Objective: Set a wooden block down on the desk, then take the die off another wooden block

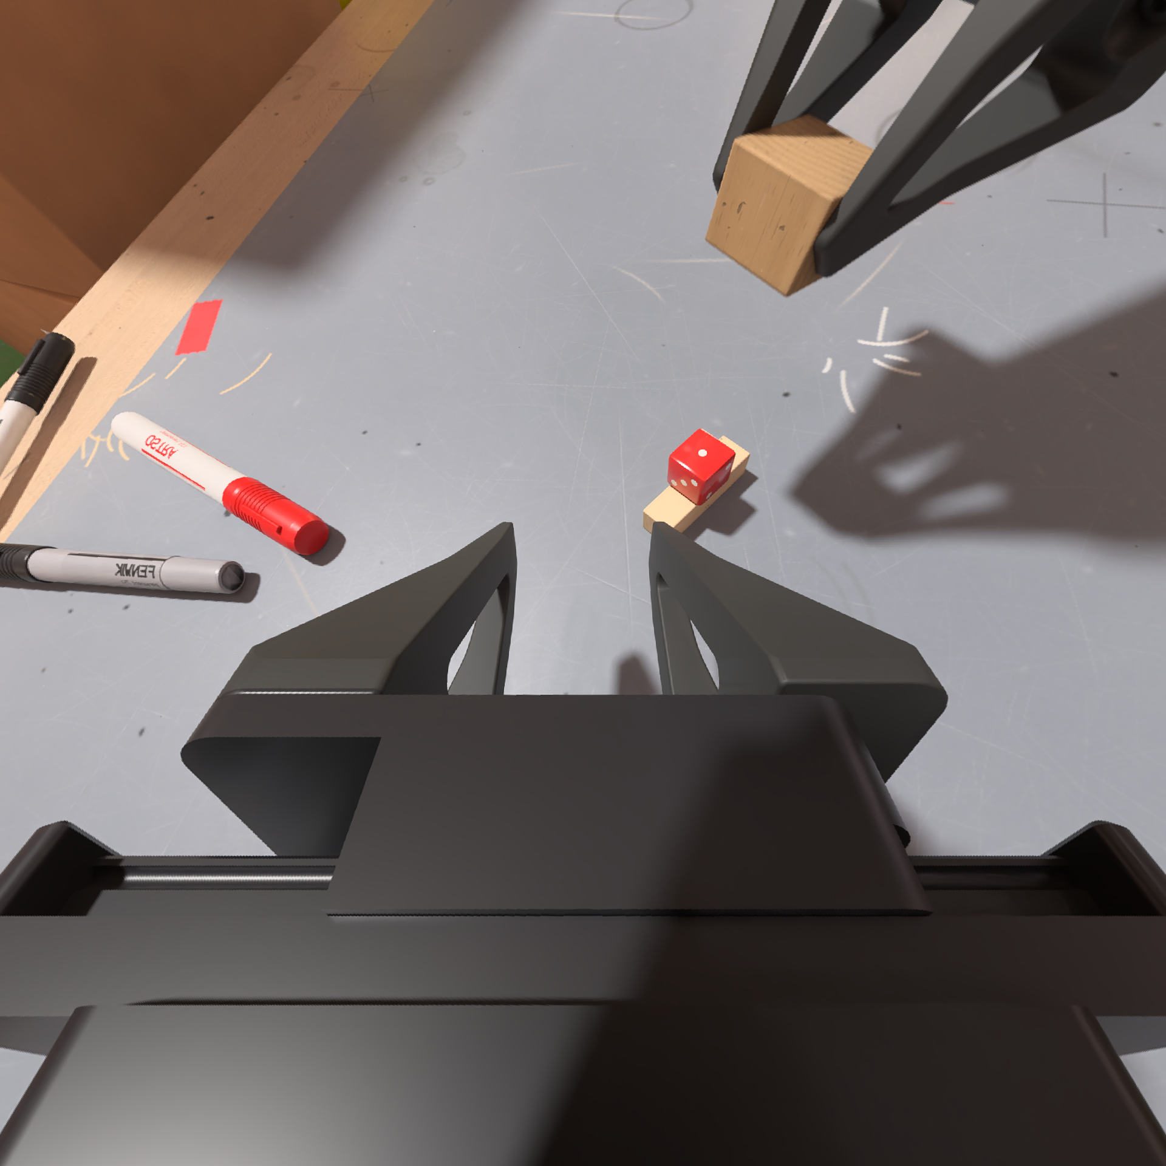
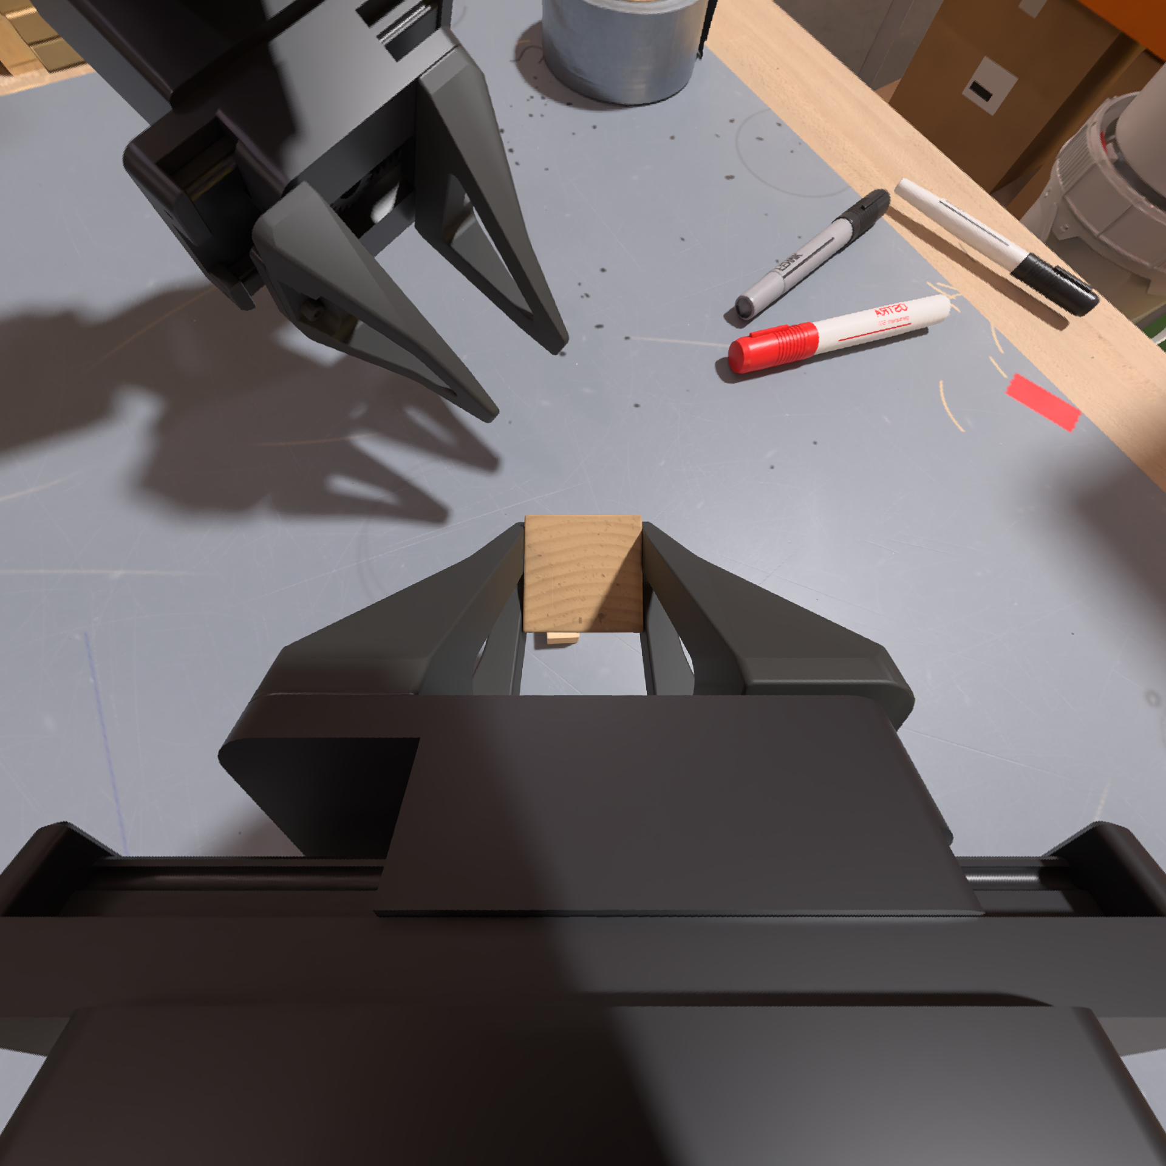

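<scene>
A red die sits on a small flat wooden block on the grey desk. My left gripper is open and empty, held above the desk just short of that block; its right fingertip overlaps the block's near end. My right gripper is shut on a larger wooden cube and holds it above the desk; it also shows in the left wrist view. A sliver of the flat block shows under the cube; the die is hidden there. The left gripper shows at upper left.
A red-capped marker, a grey marker and a black-capped marker lie at the left near the wooden desk edge. A red tape patch marks the desk. A grey tape roll stands at the far end.
</scene>
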Controlling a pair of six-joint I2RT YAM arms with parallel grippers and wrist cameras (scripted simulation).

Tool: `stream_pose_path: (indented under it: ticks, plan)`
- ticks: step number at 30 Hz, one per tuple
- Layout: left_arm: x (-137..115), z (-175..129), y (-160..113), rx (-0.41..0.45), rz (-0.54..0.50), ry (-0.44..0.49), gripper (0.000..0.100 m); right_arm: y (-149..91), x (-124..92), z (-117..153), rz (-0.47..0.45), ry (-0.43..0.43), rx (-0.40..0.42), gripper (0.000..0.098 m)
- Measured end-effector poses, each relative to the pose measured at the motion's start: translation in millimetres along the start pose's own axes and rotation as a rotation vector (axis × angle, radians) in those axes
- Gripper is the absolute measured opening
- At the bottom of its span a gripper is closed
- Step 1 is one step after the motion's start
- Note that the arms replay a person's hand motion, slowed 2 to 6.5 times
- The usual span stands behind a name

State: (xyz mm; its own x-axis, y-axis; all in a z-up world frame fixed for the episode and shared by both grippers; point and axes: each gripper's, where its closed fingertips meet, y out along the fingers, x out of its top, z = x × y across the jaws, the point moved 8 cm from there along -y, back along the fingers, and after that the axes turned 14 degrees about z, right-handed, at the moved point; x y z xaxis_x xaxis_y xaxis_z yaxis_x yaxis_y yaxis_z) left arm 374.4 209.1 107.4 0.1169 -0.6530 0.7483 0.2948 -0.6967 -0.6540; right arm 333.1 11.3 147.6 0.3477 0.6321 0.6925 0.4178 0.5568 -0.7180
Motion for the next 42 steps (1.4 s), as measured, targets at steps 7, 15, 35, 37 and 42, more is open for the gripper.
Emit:
stream_pose_path:
  ticks: [7,15,35,37,42]
  plan:
    - [-0.2,-0.1,0.1,0.002,0.002,0.007,0.035,-15.1,-4.9,-9.3,-0.062,0.024,0.036,0.0282]
    - [0.0,-2.0,0.6,-0.006,-0.001,0.019,0.035,-24.7,-8.0,-14.7,-0.105,0.029,0.106,0.0282]
    - [3.2,-6.6,0.7,-0.003,-0.007,0.047,0.034,-17.1,-13.5,-19.4,-0.044,0.032,0.080,0.0282]
    - [3.0,-6.7,1.0,-0.003,-0.007,0.046,0.034,-15.3,-15.3,-20.6,-0.026,0.032,0.069,0.0282]
    - [2.0,-6.4,2.4,-0.006,-0.004,0.043,0.034,-9.0,-22.0,-24.8,0.035,0.039,0.035,0.0282]
